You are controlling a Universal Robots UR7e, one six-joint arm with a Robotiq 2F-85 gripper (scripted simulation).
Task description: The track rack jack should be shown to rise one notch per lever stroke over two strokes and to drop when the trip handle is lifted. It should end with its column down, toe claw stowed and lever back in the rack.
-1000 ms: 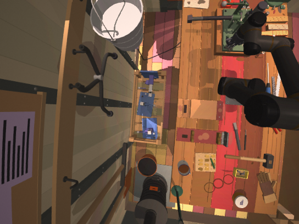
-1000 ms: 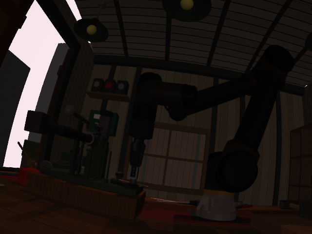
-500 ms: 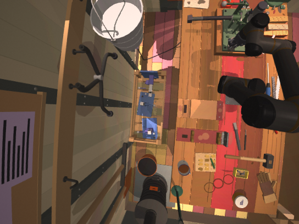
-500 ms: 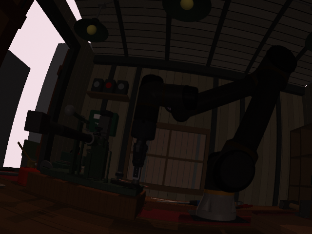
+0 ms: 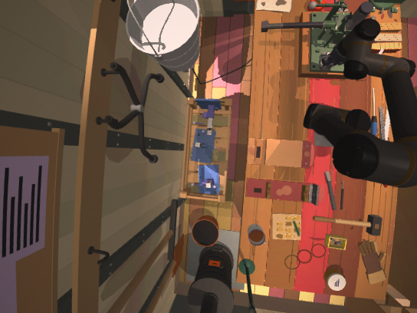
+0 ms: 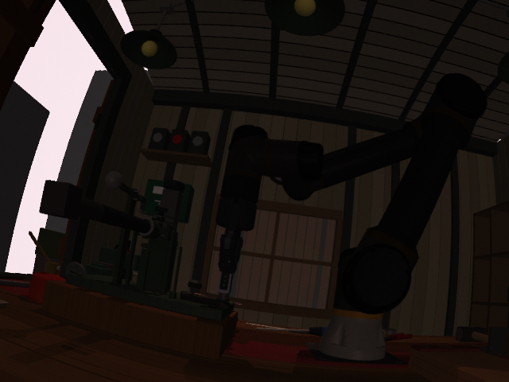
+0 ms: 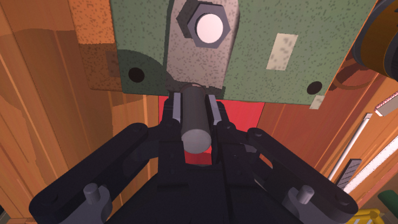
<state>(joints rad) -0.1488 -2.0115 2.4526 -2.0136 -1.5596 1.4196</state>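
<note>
A grey plate with a hex bolt (image 7: 208,28) lies flat on the green base of the jack (image 5: 325,42), and a short grey cylindrical peg (image 7: 194,117) sticks out from its near end over the base's edge. That peg, the toe claw's handle (image 6: 224,292), is held in my closed gripper (image 7: 194,111), which hangs straight down at the near end of the base (image 6: 225,283). The long dark lever (image 5: 291,25) sticks out sideways from the jack's socket, and a ball-topped handle (image 6: 113,179) rises beside the column.
A wooden tray of blue parts (image 5: 207,149) sits by the wall, with a bucket (image 5: 164,27) hanging above. A hammer (image 5: 348,221), files (image 5: 329,190), tins and a red mat (image 5: 322,180) cover the bench.
</note>
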